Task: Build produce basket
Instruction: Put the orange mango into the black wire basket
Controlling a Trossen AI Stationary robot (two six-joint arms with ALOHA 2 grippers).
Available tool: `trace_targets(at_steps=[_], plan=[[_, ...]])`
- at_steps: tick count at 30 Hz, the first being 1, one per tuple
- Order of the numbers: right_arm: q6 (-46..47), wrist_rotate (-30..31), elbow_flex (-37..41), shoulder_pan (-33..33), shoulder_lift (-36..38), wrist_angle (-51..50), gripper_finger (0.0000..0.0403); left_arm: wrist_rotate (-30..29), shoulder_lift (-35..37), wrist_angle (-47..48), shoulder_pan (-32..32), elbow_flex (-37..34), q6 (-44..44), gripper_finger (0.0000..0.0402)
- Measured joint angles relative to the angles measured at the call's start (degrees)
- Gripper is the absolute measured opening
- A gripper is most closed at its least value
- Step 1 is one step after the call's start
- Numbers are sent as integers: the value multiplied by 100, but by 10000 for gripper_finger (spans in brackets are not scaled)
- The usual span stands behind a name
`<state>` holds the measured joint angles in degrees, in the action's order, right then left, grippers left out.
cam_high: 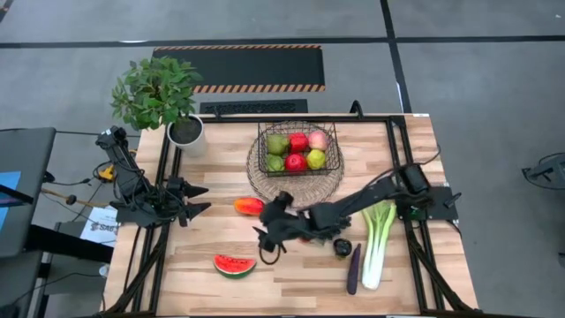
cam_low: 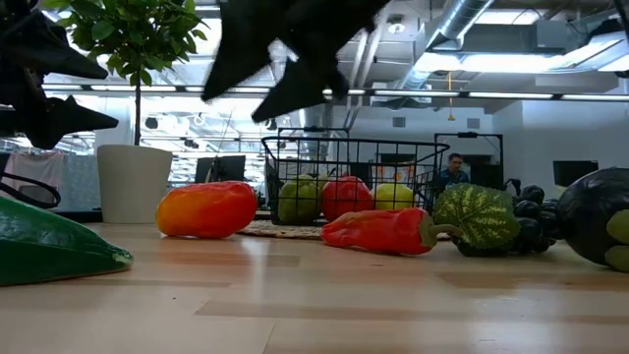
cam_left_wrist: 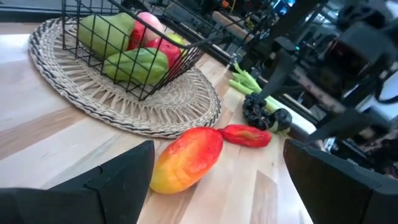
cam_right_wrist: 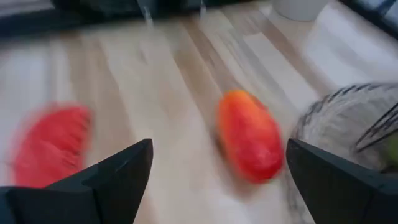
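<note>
My right gripper [cam_high: 269,223] hangs above the table between the mango [cam_high: 249,207] and the watermelon slice [cam_high: 235,265], fingers spread apart and holding nothing. My left gripper [cam_high: 196,200] waits at the table's left edge, fingers apart too. The basket [cam_high: 298,148] sits on the round woven mat [cam_high: 296,185], holding 2 pears, 2 apples and more fruit. The chili [cam_left_wrist: 247,135] lies just beside the mango.

Open-plan office-lab, exposed ceiling ducts [cam_low: 472,25], desk monitors [cam_low: 575,172], seated person [cam_low: 454,169], hazard-striped floor mat [cam_high: 252,67]
</note>
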<state>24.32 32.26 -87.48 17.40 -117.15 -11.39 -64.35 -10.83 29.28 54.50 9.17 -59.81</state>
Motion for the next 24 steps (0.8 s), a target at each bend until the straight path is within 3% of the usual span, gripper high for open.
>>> trace_targets(at_steps=[7, 16, 24], plan=[[-1162, -226, -87, -590, -485, 1143, 385, 91, -81, -16, 0, -2, -43, 341], [-1285, -1020, -72, -1072, -713, 1532, 385, 92, -128, -7, 0, 0, -77, 341], [-1250, -1140, -93, -1117, -1064, 2005, 385, 102, -128, -7, 0, 0, -54, 341]])
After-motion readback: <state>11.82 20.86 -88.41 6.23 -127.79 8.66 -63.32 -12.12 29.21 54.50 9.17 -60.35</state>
